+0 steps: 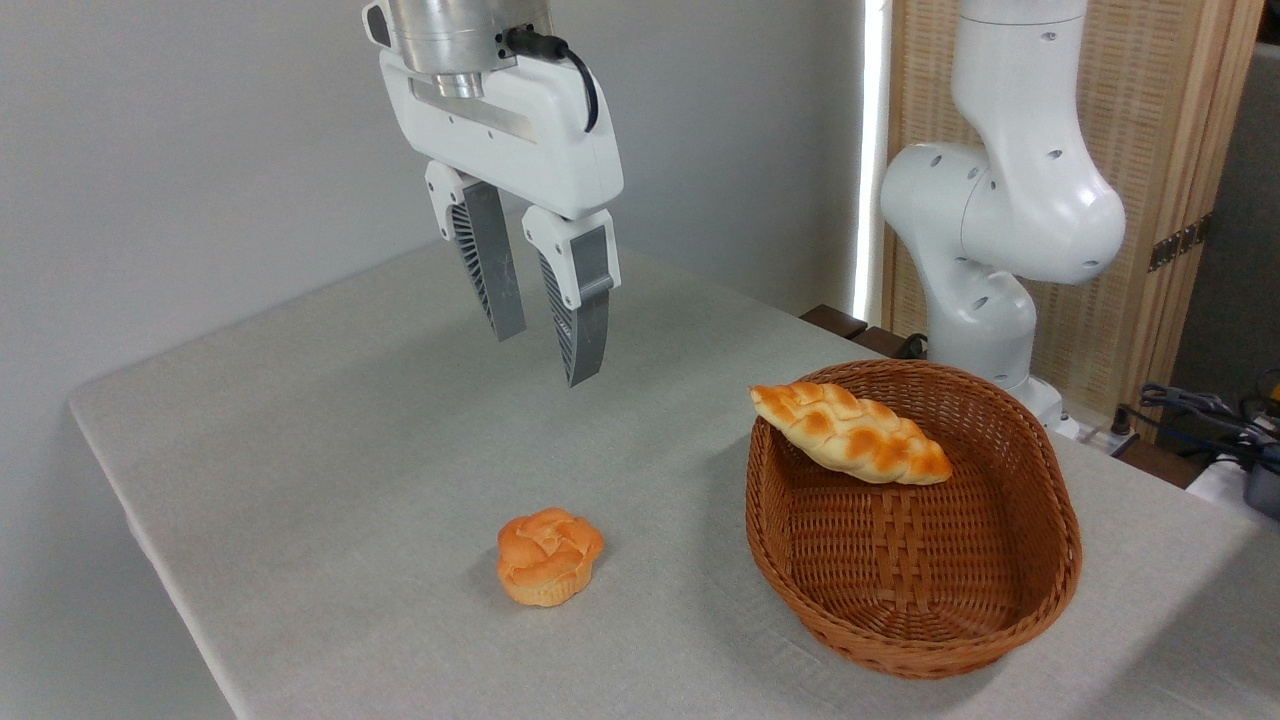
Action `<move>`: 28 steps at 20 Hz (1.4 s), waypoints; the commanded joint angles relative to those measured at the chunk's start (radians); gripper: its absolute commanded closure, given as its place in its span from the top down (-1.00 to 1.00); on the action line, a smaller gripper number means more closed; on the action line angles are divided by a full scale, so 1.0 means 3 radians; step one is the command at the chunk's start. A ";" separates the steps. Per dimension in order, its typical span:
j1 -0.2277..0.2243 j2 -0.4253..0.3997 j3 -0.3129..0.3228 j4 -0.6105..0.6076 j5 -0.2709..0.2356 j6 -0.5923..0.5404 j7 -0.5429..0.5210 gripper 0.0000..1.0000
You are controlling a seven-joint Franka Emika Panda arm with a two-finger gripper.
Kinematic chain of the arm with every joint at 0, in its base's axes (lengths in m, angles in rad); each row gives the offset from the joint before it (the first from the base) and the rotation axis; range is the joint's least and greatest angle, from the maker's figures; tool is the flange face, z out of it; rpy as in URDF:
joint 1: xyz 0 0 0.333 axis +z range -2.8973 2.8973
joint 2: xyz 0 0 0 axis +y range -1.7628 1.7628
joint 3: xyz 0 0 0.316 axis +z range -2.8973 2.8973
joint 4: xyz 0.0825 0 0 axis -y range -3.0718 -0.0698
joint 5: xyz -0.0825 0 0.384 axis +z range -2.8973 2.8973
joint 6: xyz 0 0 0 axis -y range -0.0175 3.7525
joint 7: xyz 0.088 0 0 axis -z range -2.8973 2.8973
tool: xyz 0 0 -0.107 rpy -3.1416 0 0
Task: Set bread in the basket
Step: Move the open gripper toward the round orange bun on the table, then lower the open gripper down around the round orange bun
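The bread (549, 556), a small round orange-golden bun with a knotted top, sits on the grey table near its front edge. To its right stands the basket (1040, 490), a large oval brown wicker one with high sides. My gripper (546, 356) hangs in the air well above the table, up and slightly back from the bun. It is open, with nothing between its grey ribbed fingers (585, 325).
A long braided golden loaf (849, 432) lies tilted inside the basket, leaning on its back-left rim. The arm's white base (1000, 230) rises behind the basket. Cables and gear (1215, 420) lie at the far right. The table edge (150, 560) runs along the left.
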 commanded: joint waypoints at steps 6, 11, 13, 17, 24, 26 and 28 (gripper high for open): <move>-0.0005 0.0011 0.0015 0.0033 -0.0064 -0.0058 0.0040 1.00; 0.0001 0.0006 0.0020 0.0028 -0.0059 -0.0063 0.0065 1.00; -0.0004 0.0021 0.0010 0.0023 -0.0054 -0.0023 0.0081 1.00; -0.0010 0.0067 -0.0031 -0.0003 -0.0044 0.0080 0.0075 1.00; -0.0096 0.0129 -0.0031 -0.0233 -0.0034 0.0458 0.0065 1.00; -0.0137 0.0139 -0.0026 -0.0309 -0.0013 0.0514 0.0075 1.00; -0.0143 0.0149 -0.0026 -0.0442 -0.0008 0.0647 0.0075 1.00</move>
